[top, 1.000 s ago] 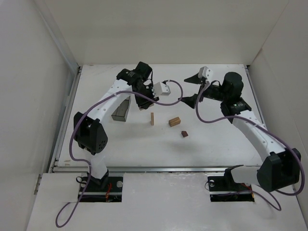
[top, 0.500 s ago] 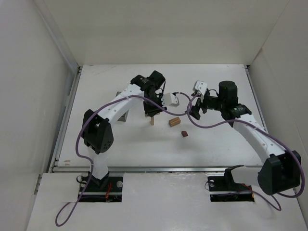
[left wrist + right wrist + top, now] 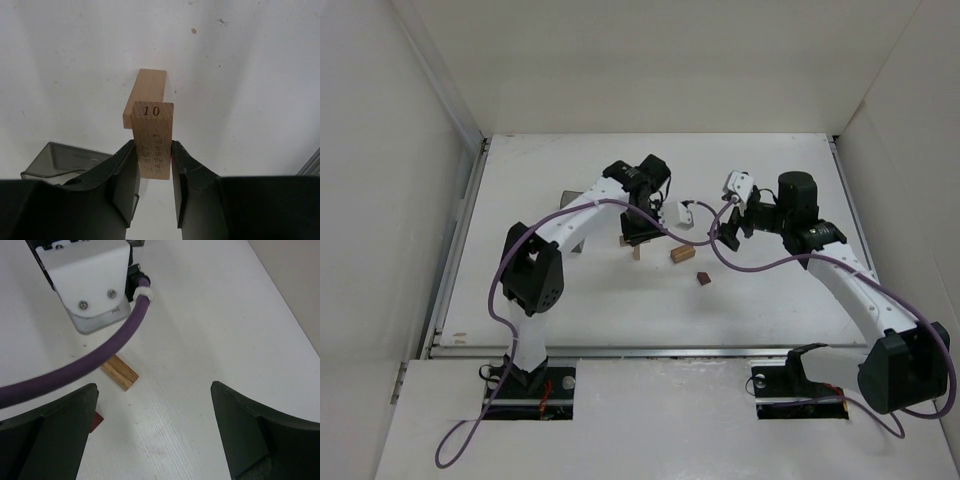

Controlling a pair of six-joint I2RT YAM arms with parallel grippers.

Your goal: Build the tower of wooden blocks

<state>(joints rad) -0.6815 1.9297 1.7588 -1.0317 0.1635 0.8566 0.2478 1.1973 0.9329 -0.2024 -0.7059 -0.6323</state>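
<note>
left pincer point(image 3: 152, 147) shifted, gripping block point(image 3: 152, 127); right pincer point(image 3: 154, 390) open; three tan, one dark block point(image 3: 703, 279).

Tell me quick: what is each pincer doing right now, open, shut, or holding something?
Left pincer: shut on a tan wooden block marked 10.
Right pincer: wide open, holding nothing.
</note>
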